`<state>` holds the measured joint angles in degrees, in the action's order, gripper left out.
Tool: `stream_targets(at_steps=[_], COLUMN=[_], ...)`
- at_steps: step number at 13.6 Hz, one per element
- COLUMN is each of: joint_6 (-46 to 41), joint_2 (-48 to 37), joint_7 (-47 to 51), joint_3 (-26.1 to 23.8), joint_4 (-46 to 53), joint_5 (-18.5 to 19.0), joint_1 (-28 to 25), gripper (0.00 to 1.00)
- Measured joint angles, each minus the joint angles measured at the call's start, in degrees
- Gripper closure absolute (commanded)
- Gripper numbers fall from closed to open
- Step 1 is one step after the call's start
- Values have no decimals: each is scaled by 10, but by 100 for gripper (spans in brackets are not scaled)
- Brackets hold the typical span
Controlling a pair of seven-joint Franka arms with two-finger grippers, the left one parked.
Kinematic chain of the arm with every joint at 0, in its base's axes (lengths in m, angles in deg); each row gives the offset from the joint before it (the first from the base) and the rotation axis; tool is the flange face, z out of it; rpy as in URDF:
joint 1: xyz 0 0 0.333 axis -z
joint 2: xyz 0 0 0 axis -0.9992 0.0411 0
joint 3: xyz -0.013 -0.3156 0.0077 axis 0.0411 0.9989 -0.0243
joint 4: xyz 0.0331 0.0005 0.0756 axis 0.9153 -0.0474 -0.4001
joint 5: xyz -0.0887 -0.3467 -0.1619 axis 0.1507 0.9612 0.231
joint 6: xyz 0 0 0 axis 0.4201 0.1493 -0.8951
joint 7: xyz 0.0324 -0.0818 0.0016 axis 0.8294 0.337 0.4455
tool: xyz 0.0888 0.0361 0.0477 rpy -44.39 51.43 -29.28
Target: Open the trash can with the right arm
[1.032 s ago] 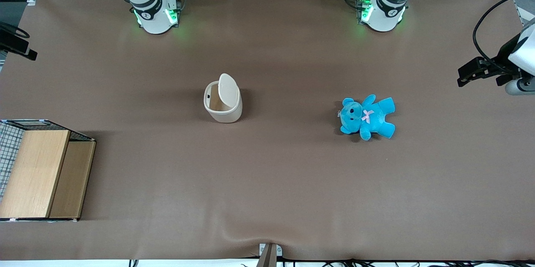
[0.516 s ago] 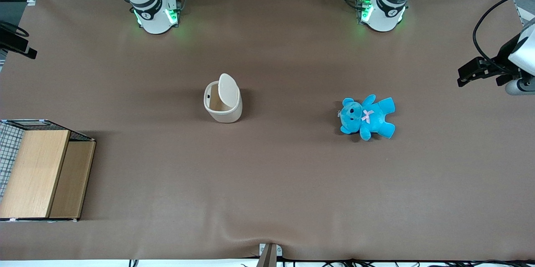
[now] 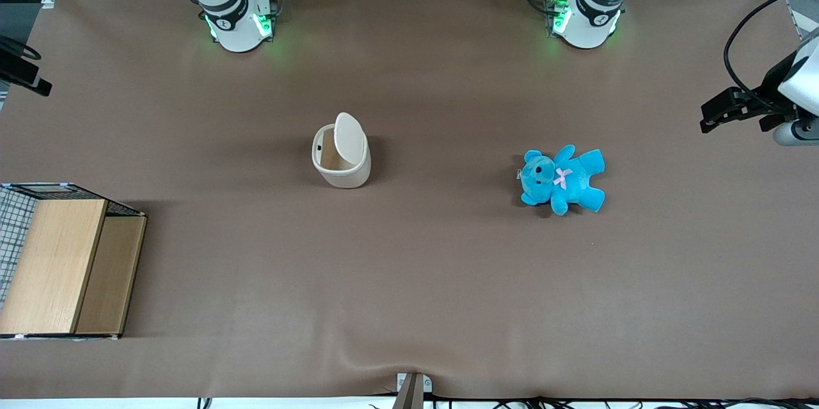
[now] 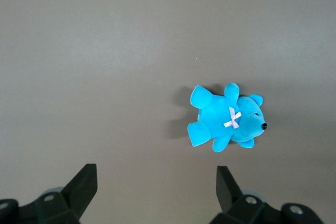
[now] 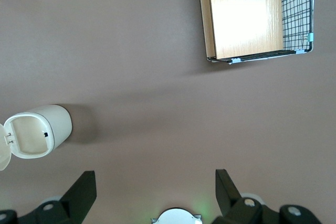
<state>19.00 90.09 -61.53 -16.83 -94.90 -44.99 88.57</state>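
The cream-white trash can [image 3: 342, 154] stands upright near the middle of the table, its flip lid [image 3: 350, 134] raised and the tan inside showing. It also shows in the right wrist view [image 5: 37, 130], mouth open. The right arm's gripper [image 3: 25, 73] hangs at the working arm's end of the table, well off sideways from the can and touching nothing. In the right wrist view the gripper [image 5: 156, 190] is open and empty, its black fingers [image 5: 84, 190] wide apart above bare table.
A wooden box with wire mesh [image 3: 64, 258] lies at the working arm's end, nearer the front camera than the can; it also shows in the right wrist view [image 5: 257, 14]. A blue teddy [image 3: 563, 180] lies toward the parked arm's end.
The right arm's gripper has shifted slightly toward the table's edge at the working arm's end. The trash can, teddy and box have not moved.
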Motion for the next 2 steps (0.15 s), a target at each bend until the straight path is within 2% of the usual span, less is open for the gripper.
stream_targets(at_steps=[2], joint_6=[0], joint_2=[0], joint_7=[0], joint_3=[0], joint_4=[0], joint_5=[0], joint_1=[0], gripper=[0])
